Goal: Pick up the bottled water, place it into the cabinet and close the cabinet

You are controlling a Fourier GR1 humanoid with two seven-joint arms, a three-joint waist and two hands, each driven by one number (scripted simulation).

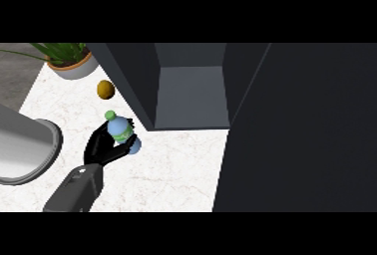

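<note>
The left hand [103,145] curls around a pale blue bottle [121,133] with a green cap and label, just beside the open dark cabinet [191,94].

I see a white marbled counter [177,164] running under my view. A potted plant [70,59] sits at its far left corner, with a small brown round object [105,88] just nearer. A large grey metal vessel [22,147] overhangs the left edge. Beyond the counter's far-left corner lies grey floor [15,74].
</note>
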